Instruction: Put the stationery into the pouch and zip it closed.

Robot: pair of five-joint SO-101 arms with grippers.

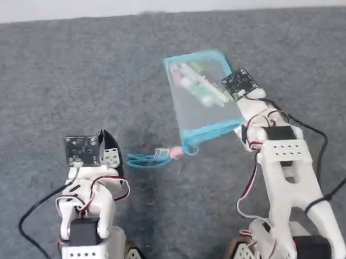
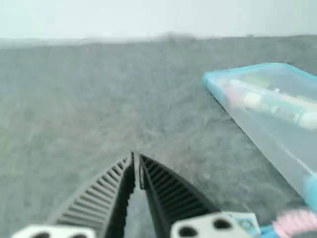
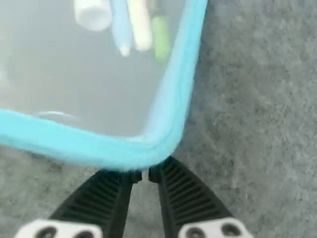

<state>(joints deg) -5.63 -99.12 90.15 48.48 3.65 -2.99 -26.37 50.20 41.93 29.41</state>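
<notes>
High view: the pouch point(image 1: 201, 113), translucent with blue trim, lies right of centre on the table point(image 1: 52, 72), towards its far edge and turned at an angle. The stationery point(image 1: 199, 84), several pens and markers, is inside, bunched in the far half of the pouch. A pink zip pull point(image 1: 175, 153) sits at the pouch's near left corner, and a blue cord point(image 1: 141, 161) with a small tag point(image 1: 161, 152) runs on from it along the table towards the left arm. Whether the zip is fully drawn cannot be determined.

Right wrist view: the right gripper point(image 3: 145, 173) has its fingers drawn almost together, tips at a rounded corner of the pouch's point(image 3: 99, 89) blue trim. Whether they pinch the trim cannot be confirmed. The stationery point(image 3: 129, 25) shows through the clear wall beyond. In the high view the right arm point(image 1: 283, 152) stands at the table's near right, reaching to the pouch's right side.

Left wrist view: the left gripper point(image 2: 136, 158) has its fingers pressed nearly together with nothing between them, over bare grey table surface point(image 2: 74, 99). The pouch point(image 2: 277, 129) lies apart to one side, and the zip pull point(image 2: 297, 223) and tag point(image 2: 242, 220) are just beside the gripper body. In the high view the left gripper point(image 1: 106, 139) is near the table's near left, close to the cord's end.
</notes>
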